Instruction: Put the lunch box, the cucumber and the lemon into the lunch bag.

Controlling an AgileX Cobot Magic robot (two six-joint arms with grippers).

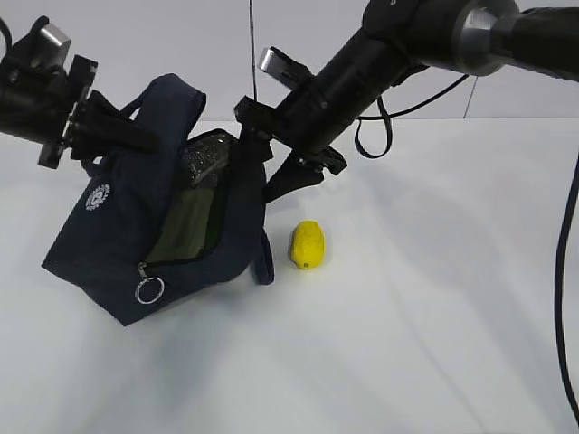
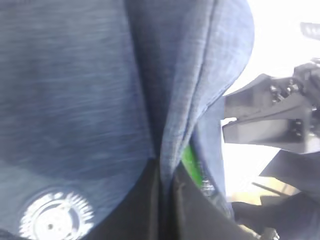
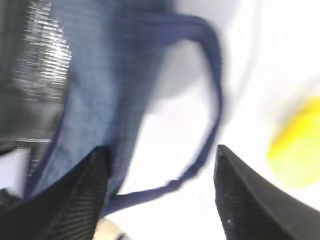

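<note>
The left gripper (image 1: 136,136) is clenched on the lunch bag (image 1: 109,235), holding it open; the lunch box (image 1: 185,231) is inside. The right gripper (image 1: 285,176), released, must next take the lemon (image 1: 308,244) from the tabletop (image 1: 407,316).

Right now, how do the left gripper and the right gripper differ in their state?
The left gripper is shut, pinching the lunch bag fabric near a handle; the right gripper stands open and holds nothing. The left one is at the bag's upper left, the right one beside the bag's opening, above the lemon. Both are black.
</note>
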